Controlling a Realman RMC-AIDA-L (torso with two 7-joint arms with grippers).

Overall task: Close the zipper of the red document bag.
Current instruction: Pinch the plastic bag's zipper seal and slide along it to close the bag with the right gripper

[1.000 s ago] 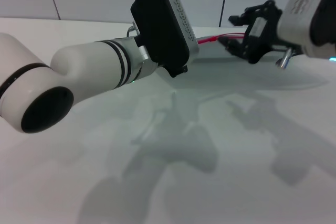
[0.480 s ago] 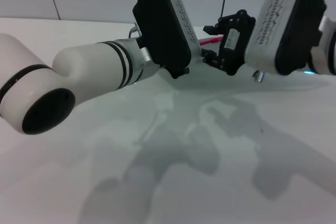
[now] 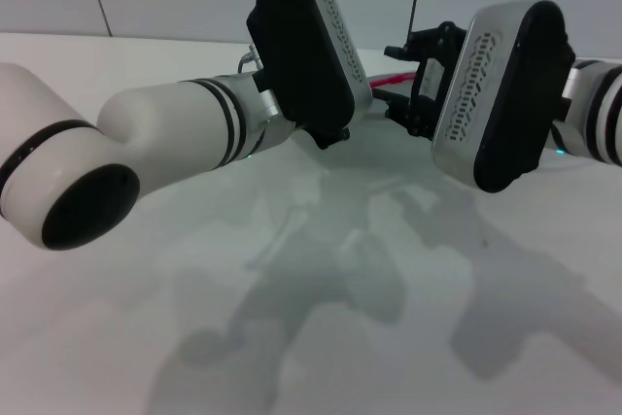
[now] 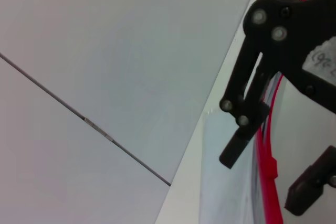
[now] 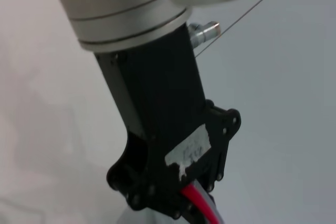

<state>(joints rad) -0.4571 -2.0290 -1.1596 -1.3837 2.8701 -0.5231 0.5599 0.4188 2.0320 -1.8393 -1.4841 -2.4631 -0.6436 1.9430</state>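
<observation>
The red document bag (image 4: 226,192) is held up at the far side of the table, pale blue-grey, with the zipper (image 4: 264,150) running along its edge as a thin red strip. In the head view a short piece of the zipper (image 3: 391,78) shows between the two arms. My right gripper (image 3: 391,75) is open, and in the left wrist view it (image 4: 265,179) stands astride the red strip with one finger (image 4: 242,129) on either side. In the right wrist view, my left gripper (image 5: 181,203) is shut on the bag's zipper edge (image 5: 195,198). Its fingertips are cut off there.
The white table (image 3: 292,318) carries the arms' shadows in front. The left wrist housing (image 3: 306,46) and right wrist housing (image 3: 496,94) sit close together and hide most of the bag. A grey wall panel (image 4: 105,51) rises behind the table.
My right arm has swung left toward the left gripper and rotated, bringing its open fingers onto the zipper strip. The left arm has stayed still.
</observation>
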